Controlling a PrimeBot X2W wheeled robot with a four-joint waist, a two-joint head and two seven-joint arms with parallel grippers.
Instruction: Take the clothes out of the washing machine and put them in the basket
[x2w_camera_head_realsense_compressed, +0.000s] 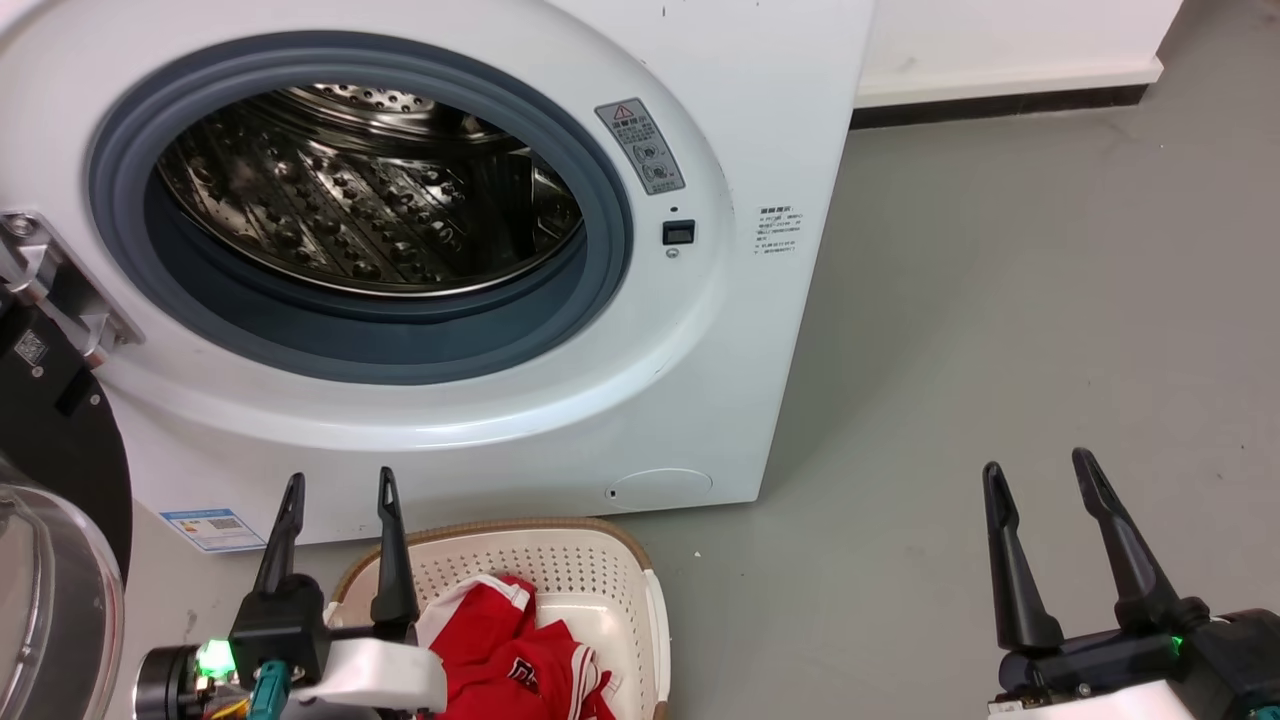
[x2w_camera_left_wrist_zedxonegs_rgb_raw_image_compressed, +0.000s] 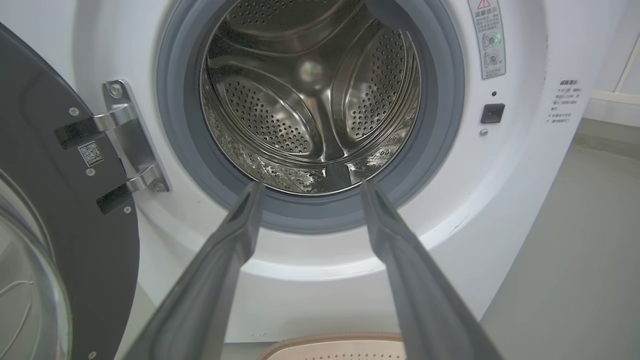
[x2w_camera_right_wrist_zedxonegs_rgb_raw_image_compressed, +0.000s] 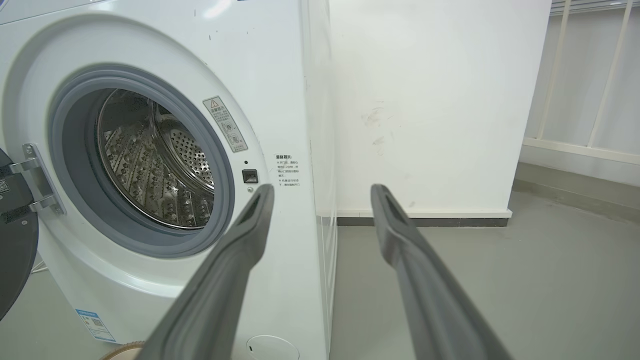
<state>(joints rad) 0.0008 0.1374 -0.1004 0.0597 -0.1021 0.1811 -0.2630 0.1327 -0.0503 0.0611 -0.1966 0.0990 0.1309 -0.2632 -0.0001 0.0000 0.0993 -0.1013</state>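
Two claws stand open and empty: left claw (x2w_camera_head_realsense_compressed: 340, 480), right claw (x2w_camera_head_realsense_compressed: 1038, 465). Risk: the left claw hangs near the clothes (x2w_camera_head_realsense_compressed: 500, 650) in the basket (x2w_camera_head_realsense_compressed: 560, 527); a low sweep could snag fabric.

Open washing machine (x2w_camera_right_wrist_zedxonegs_rgb_raw_image_compressed: 150, 45), steel drum (x2w_camera_right_wrist_zedxonegs_rgb_raw_image_compressed: 150, 165), right end effector (x2w_camera_right_wrist_zedxonegs_rgb_raw_image_compressed: 322, 192) parted

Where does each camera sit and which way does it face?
Head view: on the head, looking down at washing machine, basket and clothes; left gripper and right gripper low, open.
Left wrist view: on the left arm, facing into the drum between its fingers.
Right wrist view: on the right arm, fingers framing the machine's right edge and a wall.
Shared: both wrist views see the hinge.
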